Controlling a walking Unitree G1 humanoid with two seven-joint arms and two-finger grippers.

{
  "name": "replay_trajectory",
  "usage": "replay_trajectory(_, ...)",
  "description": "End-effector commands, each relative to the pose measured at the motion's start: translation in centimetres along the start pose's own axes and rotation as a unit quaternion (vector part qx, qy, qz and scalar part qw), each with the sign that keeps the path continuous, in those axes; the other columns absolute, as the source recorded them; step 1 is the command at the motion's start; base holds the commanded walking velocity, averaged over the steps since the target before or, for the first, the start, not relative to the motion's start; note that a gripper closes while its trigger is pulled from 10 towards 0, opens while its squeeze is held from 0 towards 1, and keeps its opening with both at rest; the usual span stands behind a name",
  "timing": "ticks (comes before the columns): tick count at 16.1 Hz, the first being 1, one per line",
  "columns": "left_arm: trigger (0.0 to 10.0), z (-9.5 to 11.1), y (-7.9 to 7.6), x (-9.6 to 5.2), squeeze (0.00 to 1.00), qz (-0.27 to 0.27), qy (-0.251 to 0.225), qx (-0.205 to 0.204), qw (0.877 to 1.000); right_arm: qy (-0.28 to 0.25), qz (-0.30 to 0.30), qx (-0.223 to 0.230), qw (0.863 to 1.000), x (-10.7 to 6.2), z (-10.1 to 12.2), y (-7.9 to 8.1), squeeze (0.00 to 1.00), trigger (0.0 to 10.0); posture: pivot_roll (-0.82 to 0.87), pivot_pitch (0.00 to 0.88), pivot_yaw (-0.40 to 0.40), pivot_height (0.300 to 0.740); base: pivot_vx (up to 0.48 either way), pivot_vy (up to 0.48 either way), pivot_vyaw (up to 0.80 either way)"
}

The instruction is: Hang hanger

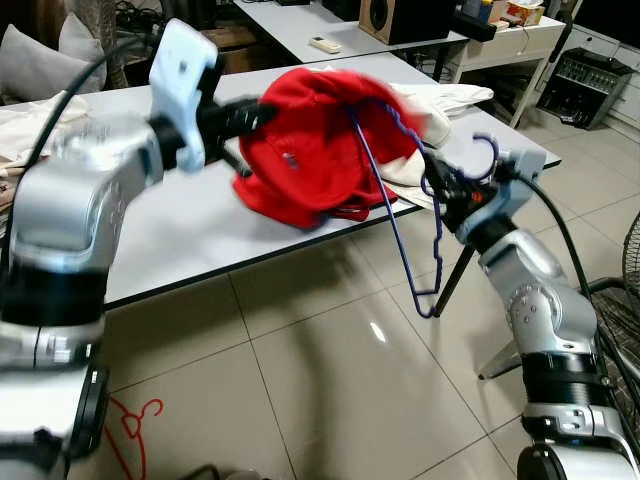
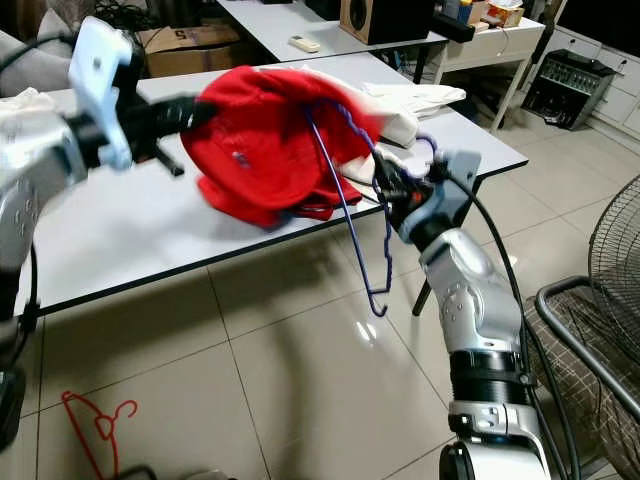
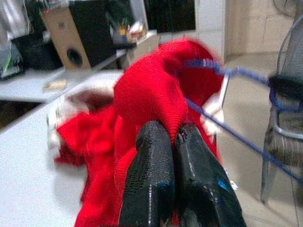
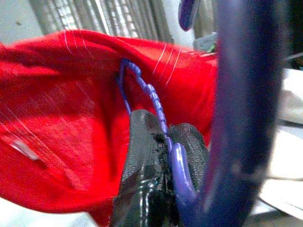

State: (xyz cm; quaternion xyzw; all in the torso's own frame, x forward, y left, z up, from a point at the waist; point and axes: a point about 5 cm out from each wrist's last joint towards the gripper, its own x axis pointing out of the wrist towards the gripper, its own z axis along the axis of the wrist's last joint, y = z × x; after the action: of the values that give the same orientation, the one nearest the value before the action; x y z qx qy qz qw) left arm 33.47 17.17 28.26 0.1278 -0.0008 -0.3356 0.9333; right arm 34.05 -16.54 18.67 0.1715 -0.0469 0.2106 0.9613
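A red garment [image 1: 320,140] is lifted above the white table [image 1: 180,230]. My left gripper [image 1: 262,112] is shut on its upper left edge; its black fingers [image 3: 161,175] pinch the red cloth. A blue wire hanger [image 1: 400,200] has one arm pushed inside the garment, and its lower corner hangs off the table's front edge toward the floor. My right gripper [image 1: 443,190] is shut on the blue wire near the hook [image 1: 487,152], with the fingers [image 4: 147,179] clamped around the blue wire [image 4: 163,127].
White clothes [image 1: 440,100] lie on the table behind the garment. A red hanger [image 1: 135,425] lies on the tiled floor at lower left. A fan [image 2: 610,300] and a chair stand at the right. A second table with a speaker [image 1: 400,20] is behind.
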Motion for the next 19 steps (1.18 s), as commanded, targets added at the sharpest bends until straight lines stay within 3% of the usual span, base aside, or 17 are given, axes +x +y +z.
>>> replay_trajectory(1,0.0,-1.5,-0.2,-0.5,0.00,0.014,0.032,0.009,0.999,0.001,0.000,-0.004,1.000,-0.2,-0.2,-0.2,0.00,10.0,-0.05,0.000,0.004,0.740,0.000,0.000,0.00)
replay_trajectory(4,0.0,-5.3,-1.2,-1.0,0.00,0.037,0.080,0.024,0.996,0.035,0.050,0.000,0.998,-0.4,-1.9,1.1,0.00,10.0,-0.05,0.000,0.000,0.740,0.000,0.000,0.00)
replay_trajectory(5,3.0,-6.9,-1.8,-1.1,0.00,0.051,0.091,0.023,0.994,0.046,0.064,0.003,0.997,-0.5,-2.6,1.4,0.00,10.0,-0.05,0.000,-0.002,0.740,0.000,0.000,0.00)
replay_trajectory(6,4.4,-7.4,-2.1,-1.1,0.00,0.052,0.095,0.027,0.994,0.048,0.066,0.003,0.997,-0.6,-2.8,1.4,0.00,10.0,-0.05,0.000,-0.002,0.740,0.000,0.000,0.00)
replay_trajectory(7,10.0,-8.3,-3.0,-1.3,1.00,0.041,0.088,0.012,0.995,0.049,0.071,0.008,0.996,-0.7,-2.9,1.5,0.00,10.0,-0.06,0.000,-0.002,0.740,0.000,0.000,0.00)
replay_trajectory(11,10.0,-7.6,-4.2,-0.6,1.00,-0.007,0.070,0.095,0.993,0.056,0.098,0.005,0.994,-0.7,-3.0,2.1,0.00,10.0,-0.06,0.000,-0.003,0.740,0.000,0.000,0.00)
replay_trajectory(16,10.0,-7.1,-6.9,2.4,1.00,-0.017,0.009,0.138,0.990,0.062,0.109,0.004,0.992,-0.5,-3.3,2.6,0.00,10.0,-0.07,0.000,-0.005,0.740,0.000,0.000,0.00)
replay_trajectory(19,10.0,-7.1,-7.5,3.6,1.00,-0.013,-0.001,0.241,0.970,0.063,0.115,0.006,0.991,-0.5,-3.1,2.8,0.00,10.0,-0.07,0.000,-0.002,0.740,0.000,0.000,0.00)
